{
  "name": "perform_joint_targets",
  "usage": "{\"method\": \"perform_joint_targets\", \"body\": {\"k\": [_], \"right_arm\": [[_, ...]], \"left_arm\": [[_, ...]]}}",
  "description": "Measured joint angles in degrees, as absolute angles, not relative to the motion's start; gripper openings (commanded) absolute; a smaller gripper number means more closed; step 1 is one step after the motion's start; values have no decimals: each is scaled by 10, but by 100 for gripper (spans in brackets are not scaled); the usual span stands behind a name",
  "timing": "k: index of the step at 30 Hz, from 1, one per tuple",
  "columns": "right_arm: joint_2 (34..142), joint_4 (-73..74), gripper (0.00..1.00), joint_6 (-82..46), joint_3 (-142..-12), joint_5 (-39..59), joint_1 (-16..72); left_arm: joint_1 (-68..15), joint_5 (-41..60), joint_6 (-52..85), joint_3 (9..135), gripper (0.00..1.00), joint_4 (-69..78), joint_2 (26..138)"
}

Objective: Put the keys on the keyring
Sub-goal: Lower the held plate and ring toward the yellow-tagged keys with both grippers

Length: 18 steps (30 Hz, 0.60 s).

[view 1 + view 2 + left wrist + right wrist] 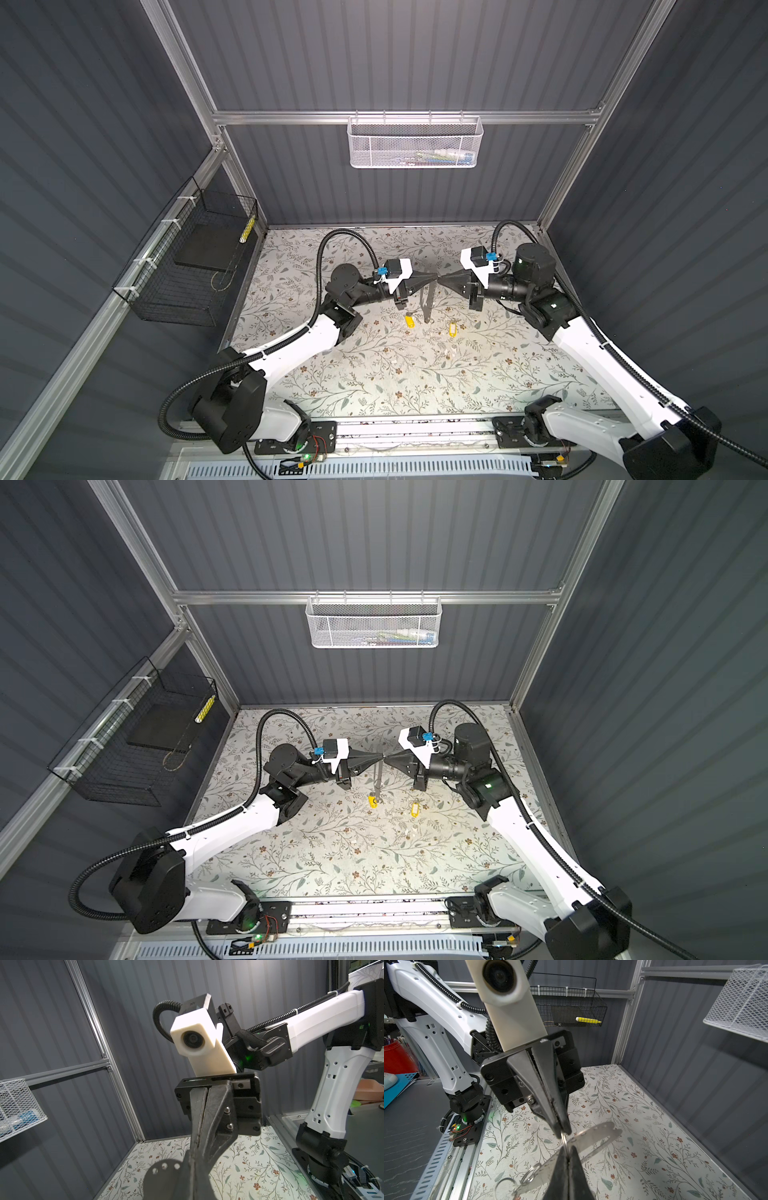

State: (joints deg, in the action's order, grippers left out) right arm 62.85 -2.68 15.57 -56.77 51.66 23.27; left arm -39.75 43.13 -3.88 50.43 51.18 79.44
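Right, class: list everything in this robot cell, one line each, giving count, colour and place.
keys: two, yellow, apart on the table; second nearer the right arm.
keyring: one, grey, hanging between the end effector tips.
table: one, floral pattern, cell floor.
mesh basket: one, white, back rail.
wire basket: one, black, left wall.
marker: one, yellow, inside the wire basket.
left end effector: one, black, shut on the keyring.
right end effector: one, black, shut on the keyring.

Enclosure: dark grey ribbed wall panels [395,62] on an aluminium frame [291,117]. The floor is a pale floral-print tabletop [395,374], brightest near the front. A white mesh basket [395,151] hangs on the back rail and a black wire basket [174,307] on the left wall.
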Motion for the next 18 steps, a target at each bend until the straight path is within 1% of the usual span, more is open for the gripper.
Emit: {"method": "perform_joint_targets", "body": {"k": [1,2,6,8,12,15,18], "right_arm": [[628,-32,0,157,-571,514,233],[629,-37,0,158,-573,512,233],[633,-52,0,164,-583,496,233],[636,-61,0,168,-587,485,233],[659,-90,0,178,-609,462,233],[680,-125,0,190,-629,437,234],[700,-172,0,206,-656,405,237]], "left_arm": [[-397,431,-39,505,11,510,794],[-397,428,-39,505,18,510,794],[-396,416,-36,506,30,501,794],[-396,411,-38,506,31,494,794],[-395,394,-48,506,31,456,780],[-395,365,-77,514,26,382,748],[-395,325,-116,563,24,269,727]]}}
